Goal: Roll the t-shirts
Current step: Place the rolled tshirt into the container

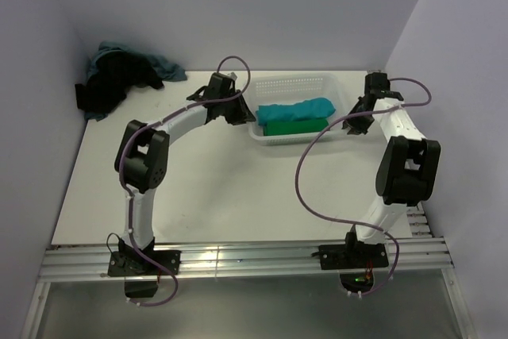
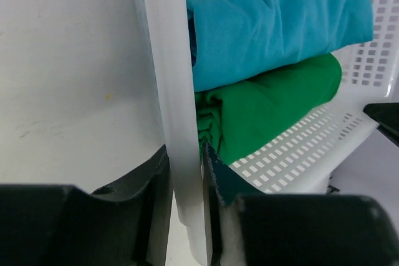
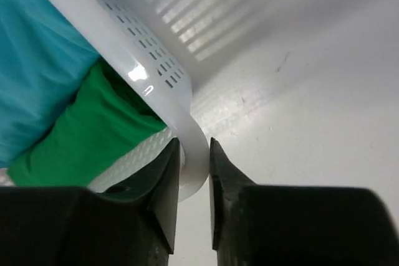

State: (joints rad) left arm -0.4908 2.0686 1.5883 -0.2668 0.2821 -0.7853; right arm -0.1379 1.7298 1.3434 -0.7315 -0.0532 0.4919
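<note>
Black fingers of our left gripper [image 2: 186, 167] are pinched narrow on the left rim of the white mesh basket [image 1: 294, 79], the plastic wall sandwiched between them. Over on the right, our right gripper [image 3: 193, 154] does the same, clamped thin on the basket's right rim. Inside we see the teal t-shirt [image 1: 298, 108] rolled at the far side and the green t-shirt [image 1: 295, 126] rolled on the near side, the two touching. A dark heap of unrolled t-shirts [image 1: 119, 78] waits in the far left corner of the table [image 1: 222, 188]. The danger, we reckon: if one arm moves faster than the other, the basket twists or tilts, that slick rim slips a jaw, and both rolls tumble out and come undone.
</note>
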